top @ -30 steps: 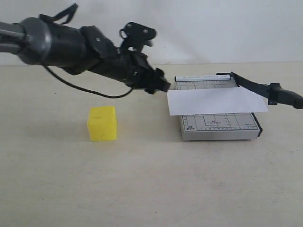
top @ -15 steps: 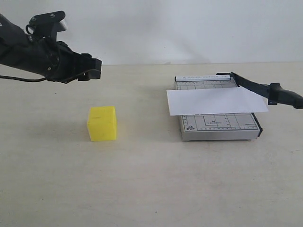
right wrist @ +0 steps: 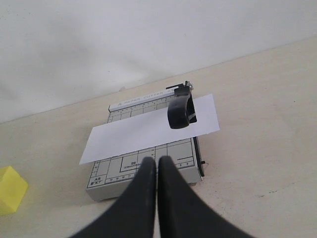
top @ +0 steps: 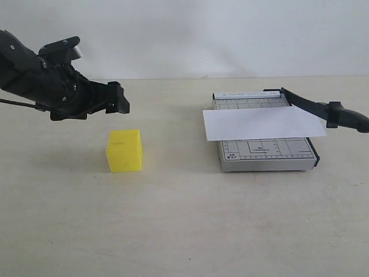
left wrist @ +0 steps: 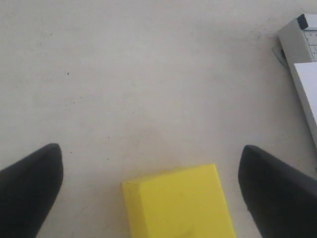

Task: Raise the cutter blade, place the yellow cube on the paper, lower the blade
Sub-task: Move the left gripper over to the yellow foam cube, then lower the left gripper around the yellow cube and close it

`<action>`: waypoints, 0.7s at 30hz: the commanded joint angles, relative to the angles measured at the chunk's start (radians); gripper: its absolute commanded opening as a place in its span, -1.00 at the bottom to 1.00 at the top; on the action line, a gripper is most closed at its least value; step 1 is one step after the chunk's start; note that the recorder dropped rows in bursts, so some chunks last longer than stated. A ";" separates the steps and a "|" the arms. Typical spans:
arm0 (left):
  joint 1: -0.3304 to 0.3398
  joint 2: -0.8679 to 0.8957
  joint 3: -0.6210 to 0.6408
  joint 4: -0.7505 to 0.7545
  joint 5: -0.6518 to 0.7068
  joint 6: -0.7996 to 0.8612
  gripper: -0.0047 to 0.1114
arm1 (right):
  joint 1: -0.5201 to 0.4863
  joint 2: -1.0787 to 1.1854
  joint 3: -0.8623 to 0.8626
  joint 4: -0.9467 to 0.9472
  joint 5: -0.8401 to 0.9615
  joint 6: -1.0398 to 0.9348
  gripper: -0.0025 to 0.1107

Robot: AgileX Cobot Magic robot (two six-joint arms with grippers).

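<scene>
The bright yellow solid cube [top: 124, 150] sat on the beige tabletop [top: 184, 219], well apart from the plain white paper sheet [top: 262, 123] lying across the small grey gridded trimmer base [top: 265, 153]. The long black cutter blade [top: 323, 109] angled up from its hinge, handle clear of the base. Above the cube hovered the left gripper [top: 120, 99], spread wide and empty. The right gripper [right wrist: 157, 166], clenched on nothing, hung near the trimmer.
</scene>
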 commanded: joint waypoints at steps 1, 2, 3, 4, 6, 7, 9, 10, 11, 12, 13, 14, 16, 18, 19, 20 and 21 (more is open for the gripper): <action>0.002 0.037 -0.008 0.004 0.019 -0.043 0.63 | 0.000 -0.009 0.005 -0.009 0.002 0.003 -0.93; 0.002 0.042 -0.011 0.004 0.026 -0.043 0.63 | 0.000 -0.009 0.005 -0.009 0.004 0.003 -0.93; 0.002 0.049 -0.015 0.004 0.035 -0.043 0.63 | 0.000 -0.009 0.005 -0.009 0.004 0.003 -0.93; 0.002 0.054 -0.020 0.004 0.046 -0.043 0.63 | 0.000 -0.009 0.005 -0.009 0.004 0.003 -0.93; 0.000 0.058 -0.029 0.027 0.060 -0.065 0.63 | 0.000 -0.009 0.005 -0.009 0.004 0.003 -0.93; -0.002 0.058 -0.037 0.057 0.070 -0.095 0.63 | 0.000 -0.009 0.005 -0.009 0.004 0.003 -0.93; -0.013 0.058 -0.057 0.145 0.093 -0.157 0.63 | 0.000 -0.009 0.005 -0.009 0.004 0.003 -0.93; -0.024 0.058 -0.071 0.213 0.109 -0.203 0.63 | 0.000 -0.009 0.005 -0.009 0.004 0.006 -0.93; -0.032 0.058 -0.082 0.281 0.122 -0.254 0.63 | 0.000 -0.009 0.005 -0.009 0.004 0.006 -0.93; -0.043 0.058 -0.096 0.352 0.137 -0.305 0.63 | 0.000 -0.009 0.005 -0.009 0.004 0.006 -0.93; -0.053 0.060 -0.110 0.428 0.156 -0.368 0.63 | 0.000 -0.009 0.005 -0.009 0.004 0.006 -0.93; -0.064 0.064 -0.126 0.509 0.181 -0.433 0.63 | 0.000 -0.009 0.005 -0.009 0.004 0.006 -0.93; -0.084 0.081 -0.168 0.640 0.256 -0.542 0.63 | 0.000 -0.009 0.005 -0.009 0.004 0.006 -0.93; -0.105 0.107 -0.212 0.721 0.324 -0.603 0.63 | 0.000 -0.009 0.005 -0.009 0.004 0.006 -0.93; -0.114 0.118 -0.235 0.737 0.349 -0.617 0.63 | 0.000 -0.009 0.005 -0.009 0.004 0.006 -0.93; -0.120 0.126 -0.256 0.735 0.364 -0.617 0.63 | 0.000 -0.009 0.005 -0.009 0.004 0.006 -0.93; -0.126 0.131 -0.270 0.725 0.369 -0.617 0.63 | 0.000 -0.009 0.005 -0.009 0.004 0.006 -0.93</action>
